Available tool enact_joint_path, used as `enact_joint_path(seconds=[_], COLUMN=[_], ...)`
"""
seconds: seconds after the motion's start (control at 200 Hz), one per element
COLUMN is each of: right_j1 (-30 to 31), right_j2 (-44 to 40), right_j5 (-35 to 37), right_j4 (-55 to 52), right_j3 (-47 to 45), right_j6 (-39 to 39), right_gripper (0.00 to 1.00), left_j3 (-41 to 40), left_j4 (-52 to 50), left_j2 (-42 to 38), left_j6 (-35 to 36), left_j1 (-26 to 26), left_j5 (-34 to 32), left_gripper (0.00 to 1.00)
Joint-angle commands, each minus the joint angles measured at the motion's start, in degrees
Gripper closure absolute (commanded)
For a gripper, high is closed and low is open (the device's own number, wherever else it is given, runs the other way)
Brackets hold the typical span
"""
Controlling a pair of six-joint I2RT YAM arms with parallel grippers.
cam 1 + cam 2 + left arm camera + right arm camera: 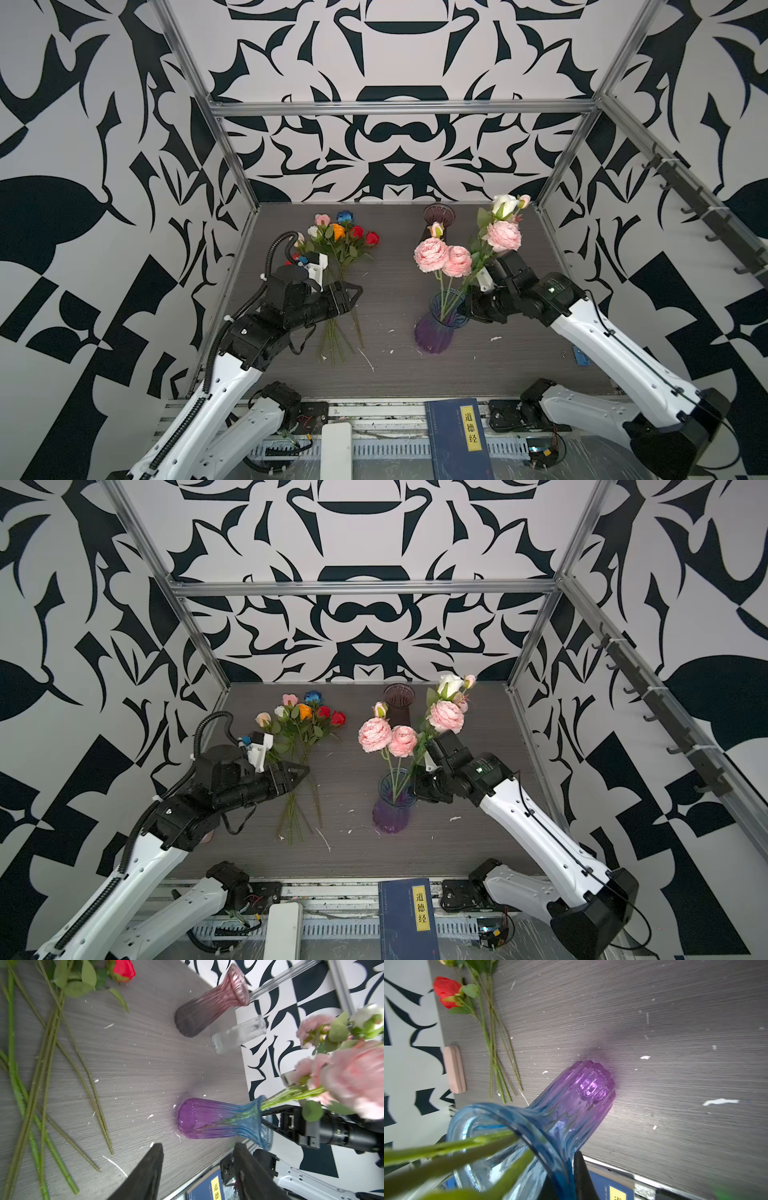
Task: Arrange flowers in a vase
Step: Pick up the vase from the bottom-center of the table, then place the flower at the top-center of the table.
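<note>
Your right gripper point(462, 308) sits at the mouth of the blue-to-purple vase point(432, 336), right of centre in both top views. Its jaws are closed and seem to pinch the glass lip, though blurred stems crowd that spot in the right wrist view. The vase stands upright on the grey table point(395, 374) and holds the ruffled pink blooms point(432, 254) and a white rose point(504, 205), which lean toward the upper right of the frame. Your left gripper point(356, 296) hangs left of centre with its jaws apart and nothing between them. It is above the stems of the loose roses point(340, 241), which lie flat on the table with their heads toward the back wall. A smoky pink vase point(439, 214) stands at the rear, well apart from both grippers.
</note>
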Motion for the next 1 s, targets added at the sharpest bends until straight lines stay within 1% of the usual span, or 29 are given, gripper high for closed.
enact_joint_path(seconds=[0.0,0.255,0.415,0.525,0.585,0.765,0.84,0.905,0.995], right_j1=[0.03,0.03,0.03,0.09,0.12,-0.02,-0.83,-2.14,-3.50], right_j2=[2.70,19.82,30.76,38.19,42.23,56.44,61.86,64.49,65.43], right_j5=[1.43,-0.15,-1.34,-1.73,-1.26,1.83,1.71,1.06,-0.36], right_j4=[1.88,1.71,1.82,-0.72,-3.06,-13.14,-16.03,-15.96,-12.39], right_j3=[9.53,30.80,43.02,53.31,59.45,83.61,92.79,95.70,93.66], right_j6=[-2.07,-6.36,-7.71,-8.95,-10.01,-14.31,-14.42,-13.60,-12.72], right_gripper=[1.00,1.00,1.00,1.00,1.00,1.00,1.00,1.00,1.00], left_j3=[3.85,10.93,10.93,10.05,9.58,8.68,8.52,8.26,7.89], left_j4=[-4.09,-6.63,-7.48,-7.60,-7.60,-7.11,-7.07,-7.07,-7.07], left_j2=[-1.24,-3.63,-5.73,-6.81,-7.17,-7.23,-7.19,-7.27,-7.36], left_j6=[-0.20,-0.04,0.72,0.40,0.30,-0.05,-0.05,-0.05,-0.05], left_j1=[0.16,0.16,0.16,0.16,0.16,0.16,0.16,0.16,0.16], left_j5=[-1.78,-4.24,-5.96,-6.17,-6.20,-5.78,-5.75,-5.79,-5.86], left_gripper=[0.42,0.43,0.43,0.42,0.42,0.42,0.42,0.42,0.42])
